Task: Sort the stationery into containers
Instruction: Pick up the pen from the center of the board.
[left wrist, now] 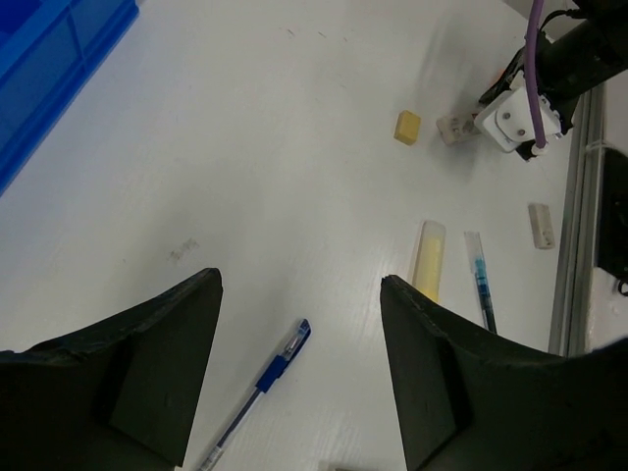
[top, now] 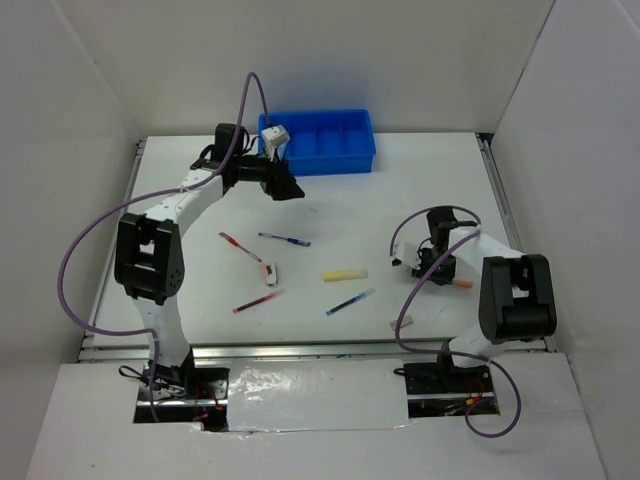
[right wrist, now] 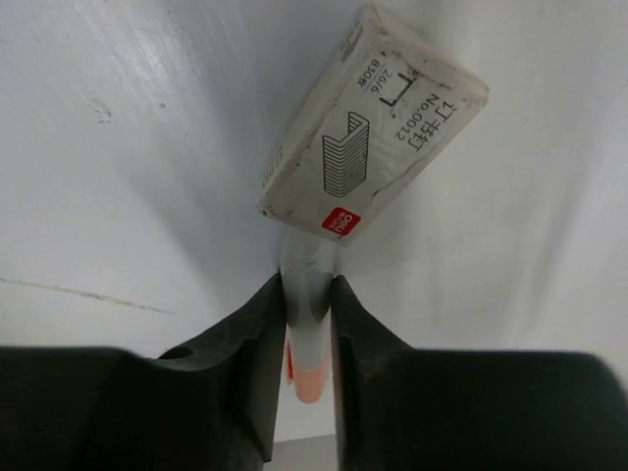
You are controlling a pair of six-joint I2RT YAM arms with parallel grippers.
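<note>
The left gripper [top: 287, 189] hung with jaws apart and empty, just in front of the tray [top: 340, 160] at the table's far edge. No item showed in the tray's visible compartments. Red pens [top: 240, 246], blue pens [top: 285, 239], a white eraser [top: 270, 268], the yellow bar [top: 344, 274] and a beige eraser [top: 402, 322] lay mid-table, unsorted. Near the right edge, the right gripper [top: 436, 268] was clamped on the marker [right wrist: 306, 265], whose end touched a staple box [right wrist: 378, 128]. Judged progress: sorting barely begun.

There are two thin red pens [top: 241, 246] [top: 258, 300], two thin blue pens [top: 285, 239] [top: 349, 302], one orange-tipped white marker [right wrist: 306, 294], one pale yellow plastic bar [top: 344, 274], three small beige or white erasers [top: 270, 268] [top: 402, 322] [left wrist: 407, 127], one white cardboard staple box [right wrist: 378, 147] and one blue plastic four-compartment tray [top: 320, 162].
</note>
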